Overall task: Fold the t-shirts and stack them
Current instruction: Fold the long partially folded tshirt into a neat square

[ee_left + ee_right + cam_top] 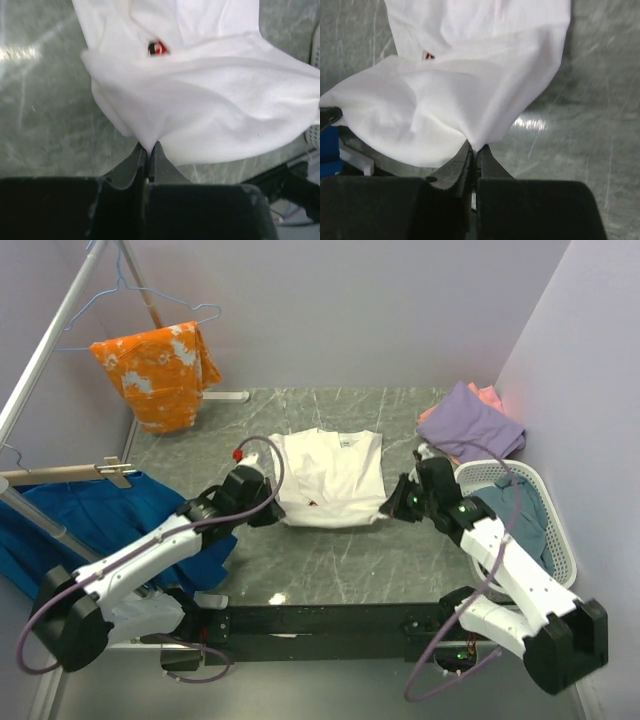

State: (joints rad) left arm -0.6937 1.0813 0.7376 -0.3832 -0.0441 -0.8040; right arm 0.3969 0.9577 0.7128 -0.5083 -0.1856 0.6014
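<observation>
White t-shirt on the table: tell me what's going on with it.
Both arms are mid-fold on the white t-shirt, which lies on the grey table. The left end effector is shut on its near left corner and the right end effector on its near right corner, with the near hem gathered up. A purple t-shirt lies at the far right by the white basket.

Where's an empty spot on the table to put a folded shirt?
Bare table lies between the orange garment and the white t-shirt, and in front of it, by the near edge. The right side is crowded: purple t-shirt and basket.
</observation>
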